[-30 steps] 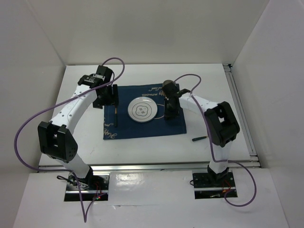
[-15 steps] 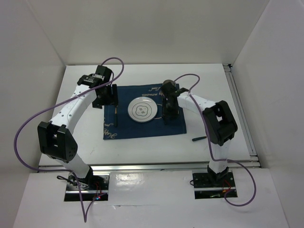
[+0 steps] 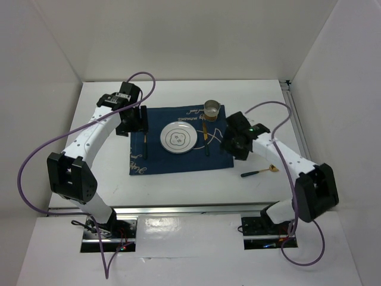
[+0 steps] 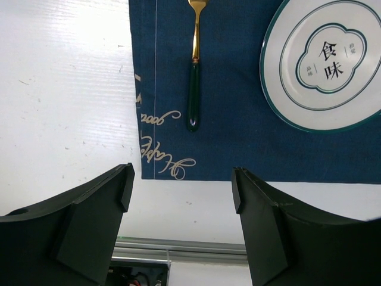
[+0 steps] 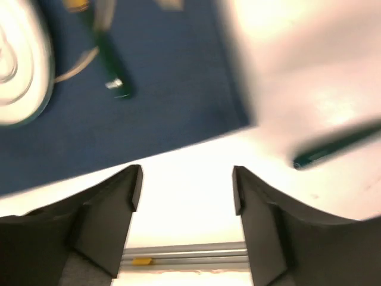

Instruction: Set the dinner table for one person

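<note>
食味 on the plate (image 4: 324, 62); cursive script on the mat (image 4: 238, 137) unreadable.

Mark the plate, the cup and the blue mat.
plate (image 3: 177, 138), top view, centre of its face.
cup (image 3: 212, 108), top view, inside its open mouth.
blue mat (image 3: 178, 164), top view, bare strip nearer the arms' bases than the plate.

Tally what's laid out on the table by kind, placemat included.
Placemat: 1
Plate: 1
Cup: 1
Green-handled cutlery: 3, one left of the plate, one right of it, one off the mat
Total: 6
</note>
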